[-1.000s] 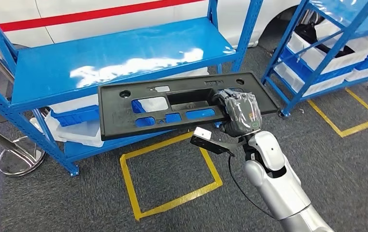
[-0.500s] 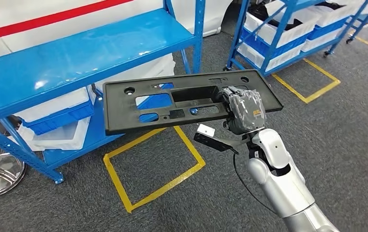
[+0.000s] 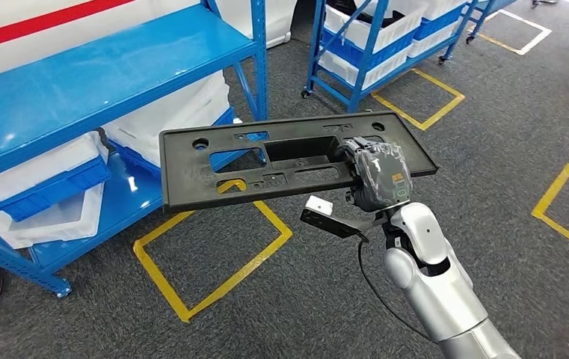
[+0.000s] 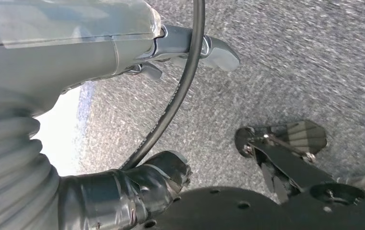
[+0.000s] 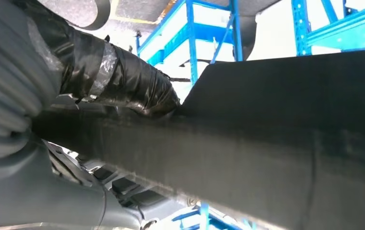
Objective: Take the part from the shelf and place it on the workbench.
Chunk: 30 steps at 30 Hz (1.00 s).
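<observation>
Between the earlier pictures and this one the whole head view is shifted: the blue shelf (image 3: 109, 71) is carried off toward the left edge, a second rack (image 3: 374, 41) with white bins is brought nearer the middle, and more yellow floor tape (image 3: 210, 258) is shown. This is read as a turn of the camera with the robot's body, not as a move of the things. Against the right hand (image 3: 377, 173) the part (image 3: 281, 161) is unchanged in place and tilt, so the hold is judged to be steady through the turn.

For the task, the part is seen already off the shelf and carried clear of it, over the grey floor (image 3: 505, 247). The pick is taken as done and the carry toward the surface as under way; no surface is shown, so how far off it lies cannot be told.

The right hand is closed on the part at the end farther from the shelf, its wrapped fingers folded over the near edge by the long central opening. In the right wrist view the taped fingers (image 5: 123, 76) are pressed against the dark panel. The part is held nearly flat, and most of its length reaches out from the hand unsupported toward the shelf.

The left hand (image 4: 123, 43) is seen in the left wrist view above the floor, with nothing in it; it is fully open.
</observation>
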Each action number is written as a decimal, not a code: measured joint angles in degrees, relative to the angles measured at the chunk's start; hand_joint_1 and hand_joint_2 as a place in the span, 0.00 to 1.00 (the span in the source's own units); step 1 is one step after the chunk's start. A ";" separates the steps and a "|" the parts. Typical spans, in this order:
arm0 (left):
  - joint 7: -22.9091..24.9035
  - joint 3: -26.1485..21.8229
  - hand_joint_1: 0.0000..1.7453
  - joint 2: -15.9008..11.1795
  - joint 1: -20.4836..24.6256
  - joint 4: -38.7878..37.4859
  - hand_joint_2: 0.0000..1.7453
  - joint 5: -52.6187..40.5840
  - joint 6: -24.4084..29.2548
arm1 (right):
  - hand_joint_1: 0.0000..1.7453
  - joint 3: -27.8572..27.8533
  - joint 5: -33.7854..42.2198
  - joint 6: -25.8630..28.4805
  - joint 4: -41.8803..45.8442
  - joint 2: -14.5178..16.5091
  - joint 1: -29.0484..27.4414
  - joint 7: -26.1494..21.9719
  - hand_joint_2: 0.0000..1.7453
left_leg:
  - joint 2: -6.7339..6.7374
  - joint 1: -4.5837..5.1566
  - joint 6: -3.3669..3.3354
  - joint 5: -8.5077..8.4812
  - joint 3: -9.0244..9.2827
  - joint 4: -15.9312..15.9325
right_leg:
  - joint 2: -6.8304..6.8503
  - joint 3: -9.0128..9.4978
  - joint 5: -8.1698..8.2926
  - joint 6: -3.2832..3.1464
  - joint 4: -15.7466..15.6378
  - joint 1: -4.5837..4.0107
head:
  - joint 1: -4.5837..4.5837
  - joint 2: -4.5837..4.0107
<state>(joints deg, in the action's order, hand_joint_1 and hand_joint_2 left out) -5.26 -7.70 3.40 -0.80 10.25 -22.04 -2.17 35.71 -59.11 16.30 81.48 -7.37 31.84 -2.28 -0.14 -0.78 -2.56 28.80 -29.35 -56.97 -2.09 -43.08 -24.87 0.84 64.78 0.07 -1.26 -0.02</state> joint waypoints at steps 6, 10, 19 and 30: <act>-0.60 -0.02 0.00 -0.07 -0.16 0.00 1.00 -0.23 -0.09 | 1.00 -0.03 -0.50 0.02 -0.31 -0.02 -0.12 0.11 1.00 | 4.11 0.16 0.24 -1.00 -1.47 -0.13 | 2.50 3.18 -1.69 0.75 3.67 1.06 | -0.04 0.00; -0.95 -0.03 0.00 -0.02 0.24 0.00 1.00 -0.34 0.00 | 1.00 -0.33 -0.84 0.09 -0.31 -0.11 0.11 0.59 1.00 | 5.46 0.06 1.44 -1.43 -1.76 -0.01 | 3.38 9.76 -1.26 -0.66 -6.62 0.08 | -0.03 0.00; -1.08 -0.05 0.00 0.01 -0.18 0.02 1.00 -0.47 0.18 | 1.00 -0.58 -0.26 -0.38 -0.43 -0.13 0.20 0.86 1.00 | 0.36 -0.43 3.19 5.07 -9.44 -15.95 | 0.71 10.24 -0.25 -2.92 -8.56 0.31 | 0.07 0.00; -1.19 -0.05 0.00 -0.08 0.11 0.02 1.00 -0.97 0.28 | 1.00 -0.70 0.08 -0.69 -0.50 -0.22 0.23 0.73 1.00 | -0.24 -1.25 1.84 -1.24 -3.33 -2.14 | -1.03 4.93 -3.79 0.05 -0.11 0.91 | -0.16 0.00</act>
<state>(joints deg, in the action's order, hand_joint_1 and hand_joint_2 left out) -6.45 -7.76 3.32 -0.69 10.27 -23.02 -1.89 35.01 -59.04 15.61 80.99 -7.58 32.08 -1.55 -0.38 -2.03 -0.72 27.56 -32.67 -59.10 -3.13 -38.15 -28.66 0.89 64.67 0.98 -1.43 -0.02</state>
